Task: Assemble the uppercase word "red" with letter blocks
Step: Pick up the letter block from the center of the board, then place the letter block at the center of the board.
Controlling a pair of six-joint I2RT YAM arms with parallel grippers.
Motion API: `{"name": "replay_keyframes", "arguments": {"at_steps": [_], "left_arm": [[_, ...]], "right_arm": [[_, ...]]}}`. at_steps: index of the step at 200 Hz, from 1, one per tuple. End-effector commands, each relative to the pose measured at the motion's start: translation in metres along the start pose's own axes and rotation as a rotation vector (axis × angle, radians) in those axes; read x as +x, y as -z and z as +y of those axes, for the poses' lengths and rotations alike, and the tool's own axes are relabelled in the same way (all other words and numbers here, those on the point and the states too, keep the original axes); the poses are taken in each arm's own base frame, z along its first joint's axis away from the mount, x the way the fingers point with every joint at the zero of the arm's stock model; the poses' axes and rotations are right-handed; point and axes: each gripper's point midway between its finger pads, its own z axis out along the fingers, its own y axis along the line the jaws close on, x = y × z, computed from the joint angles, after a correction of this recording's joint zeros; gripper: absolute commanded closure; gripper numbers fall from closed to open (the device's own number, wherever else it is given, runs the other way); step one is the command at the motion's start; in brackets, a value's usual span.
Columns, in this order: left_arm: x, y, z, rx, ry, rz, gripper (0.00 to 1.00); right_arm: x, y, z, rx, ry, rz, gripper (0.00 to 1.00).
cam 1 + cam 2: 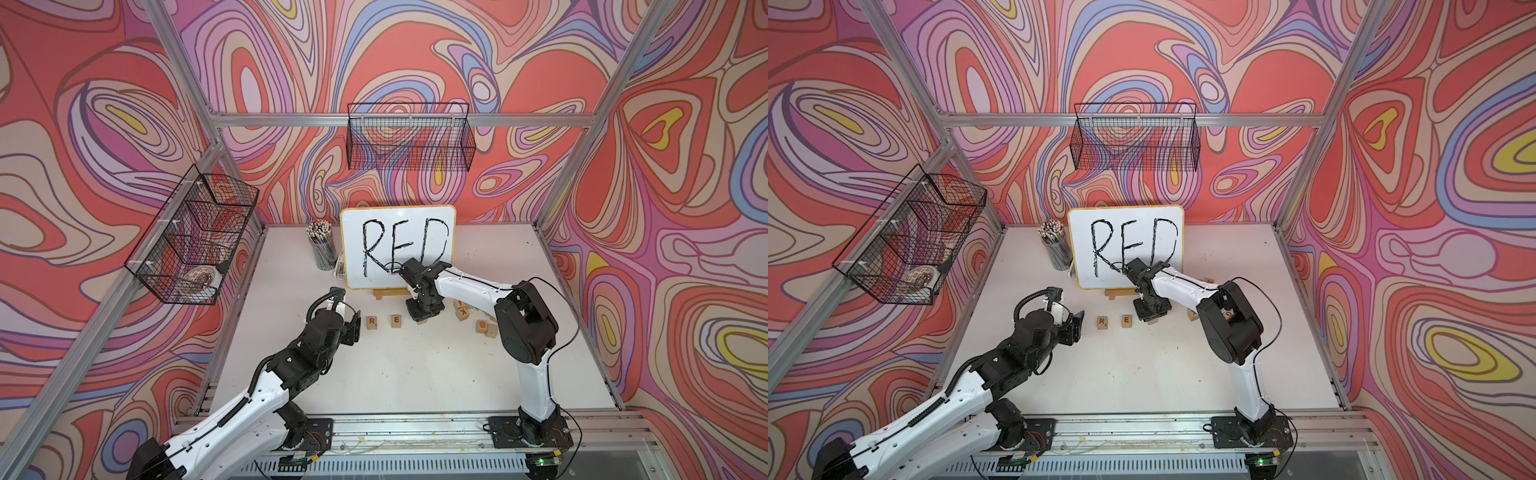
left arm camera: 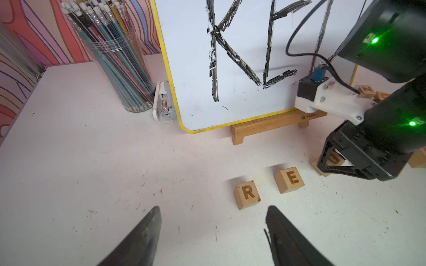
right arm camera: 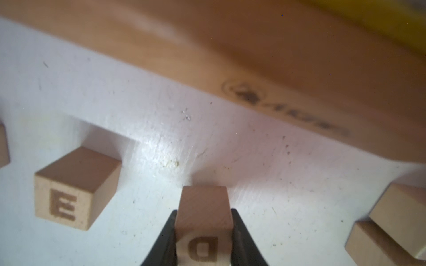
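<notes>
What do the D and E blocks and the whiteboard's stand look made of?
D block and E block: pale wood, matte, seemingly unvarnished; faint grain, letters dark brown, burned or printed. Stand: similar light wood, smoother, perhaps sealed; dark stamped logo.

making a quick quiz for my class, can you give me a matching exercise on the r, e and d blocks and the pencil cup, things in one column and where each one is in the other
Things:
1. R block
2. E block
3. D block
4. pencil cup

Places:
a. clamped between the right fingers
b. standing beside the whiteboard
c. lying free, at the row's end
d. lying free, middle of the row

Pairs: 1-c, 2-d, 3-a, 4-b
</notes>
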Motion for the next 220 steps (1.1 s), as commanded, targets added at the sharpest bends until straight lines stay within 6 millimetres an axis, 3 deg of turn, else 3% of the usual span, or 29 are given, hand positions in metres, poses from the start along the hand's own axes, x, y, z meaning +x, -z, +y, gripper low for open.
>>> {"name": "replay_keyframes", "arguments": {"at_steps": [1,26,62,117,220], "left_arm": [[0.004,-0.001,0.005,-0.025,-0.011,0.01,0.26],[0.004,-0.002,0.004,-0.023,-0.012,0.013,0.26],[0.003,-0.001,0.005,-0.028,-0.017,0.017,0.26],[0.005,-0.002,0.007,-0.037,-0.027,0.027,0.26],[0.01,-0.004,0.011,-0.067,-0.039,0.049,0.25]], "right_arm": [[0.013,0.025,0.012,-0.01,0.198,0.009,0.87],[0.027,0.034,0.023,-0.014,0.356,0.023,0.83],[0.019,0.037,0.021,0.005,0.468,-0.024,0.84],[0.018,0.025,0.009,0.074,0.578,-0.016,0.83],[0.012,0.0,0.012,0.069,0.71,-0.047,0.81]]}}
